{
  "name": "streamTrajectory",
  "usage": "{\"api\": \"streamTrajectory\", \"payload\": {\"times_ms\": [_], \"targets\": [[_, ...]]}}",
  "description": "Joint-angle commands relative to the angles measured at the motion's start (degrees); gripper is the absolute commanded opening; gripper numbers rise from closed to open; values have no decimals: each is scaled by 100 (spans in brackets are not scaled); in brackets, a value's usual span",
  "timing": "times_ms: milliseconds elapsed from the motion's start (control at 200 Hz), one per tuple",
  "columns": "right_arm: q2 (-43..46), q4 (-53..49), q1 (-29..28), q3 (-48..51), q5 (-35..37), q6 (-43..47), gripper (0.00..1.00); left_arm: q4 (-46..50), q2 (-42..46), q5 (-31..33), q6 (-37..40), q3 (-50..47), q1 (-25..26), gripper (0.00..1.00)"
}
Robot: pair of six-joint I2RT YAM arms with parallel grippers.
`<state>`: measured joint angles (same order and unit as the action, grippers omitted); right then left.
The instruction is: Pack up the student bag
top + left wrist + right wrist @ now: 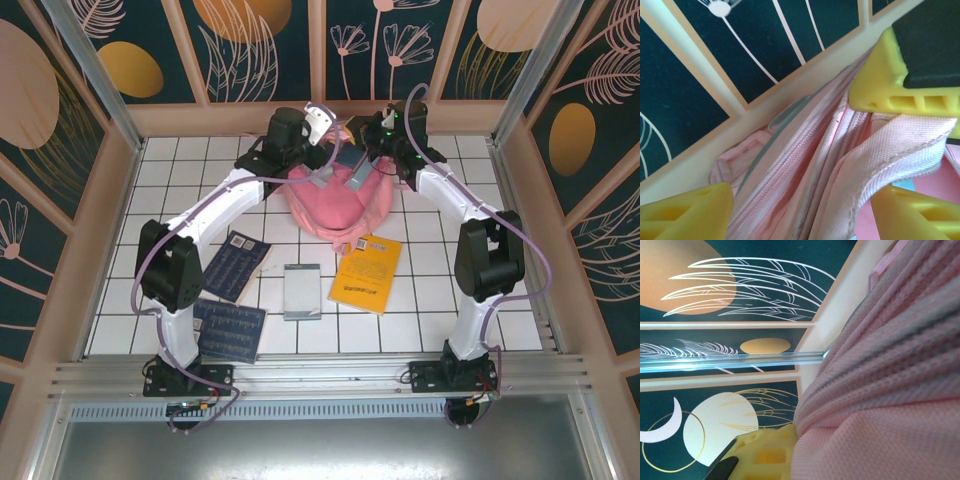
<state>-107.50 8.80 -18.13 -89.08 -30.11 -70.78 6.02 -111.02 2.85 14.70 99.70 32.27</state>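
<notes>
Student bag (pixel 335 205) at desk (pixel 440 300) far edge, centre. Yellow book (pixel 366 273) just in front of it, grey notebook (pixel 302 291) and dark blue books (pixel 238 266) toward near-left corner. Right claw (pixel 370 150) clenched on bag fabric. Left claw (pixel 800 210) released, pink strap (pixel 900 145) between its fingers.

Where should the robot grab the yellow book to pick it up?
Probably at its near right edge, coming down from above. The yellow book lies flat on the table, its far end close to the student bag, so the near edges are free.
</notes>
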Motion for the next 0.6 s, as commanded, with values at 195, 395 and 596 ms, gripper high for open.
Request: {"api": "streamTrajectory", "payload": {"times_ms": [195, 395, 596], "targets": [[97, 535, 47, 89, -127, 100, 0, 193, -410, 62, -238, 542, -2, 40], [80, 474, 49, 42, -89, 211, 0, 437, -477, -611, -416, 888, -9, 1], [256, -280, 47, -180, 286, 961, 49, 350, -376, -765, -1267, 1006, -281, 0]]}}
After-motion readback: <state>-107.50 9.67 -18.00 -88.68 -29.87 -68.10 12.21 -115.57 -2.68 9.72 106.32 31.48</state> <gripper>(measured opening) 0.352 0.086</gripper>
